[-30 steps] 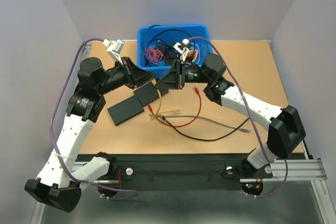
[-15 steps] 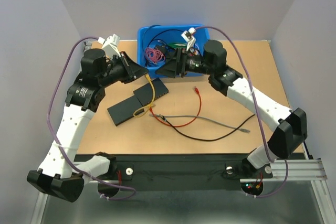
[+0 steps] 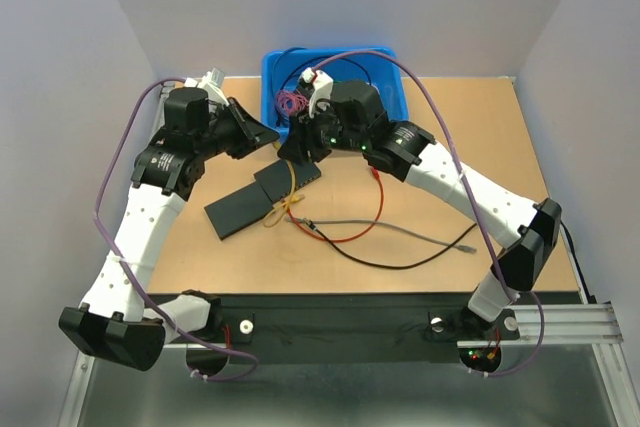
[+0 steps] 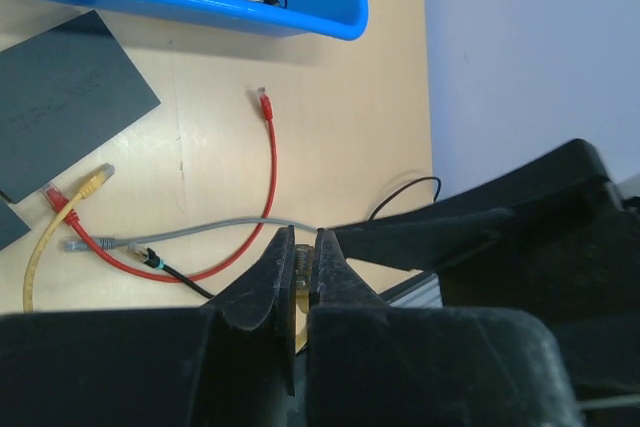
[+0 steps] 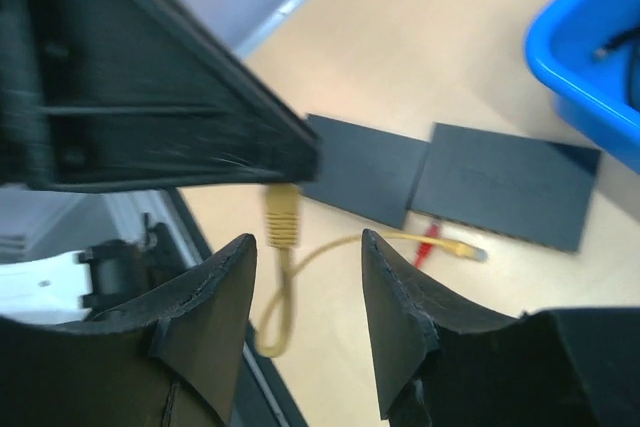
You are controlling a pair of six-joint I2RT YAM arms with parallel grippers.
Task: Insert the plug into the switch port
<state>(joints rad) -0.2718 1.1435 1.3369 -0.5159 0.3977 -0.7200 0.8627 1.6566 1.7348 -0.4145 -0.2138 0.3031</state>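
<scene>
The yellow plug (image 5: 283, 215), a moulded connector with a ribbed boot, is off the table (image 3: 470, 127). The left end effector (image 3: 271, 134) is clamped on its head, and the yellow cable (image 5: 390, 236) hangs from it down to a loose loop on the pale, matt wood-coloured board. The right wrist view shows this best: the plug juts from under the left arm's flat black finger, in the gap between the two rounded black plastic fingers of the right end effector (image 5: 305, 239), which are spread apart and grip nothing. The left wrist view hides the plug almost wholly, and only a sliver of yellow shows between its own nearly meeting fingers (image 4: 275, 277). That view makes clear the other leads on the table: the cable's far yellow plug (image 4: 95, 179), a thin red cable (image 4: 272, 162) with a red plug at each end, a grey cable (image 4: 200, 229) and a black cable (image 4: 185, 282). The switch (image 3: 290, 179) is a flat, matt black rectangular box lying just in front of the glossy blue plastic bin (image 3: 268, 82), which holds a tangle of cables. It butts against a second black box (image 3: 240, 209) of the same shape. No view shows its port side. Faint pale marks on its lid in the left wrist view are too blurred to read.
</scene>
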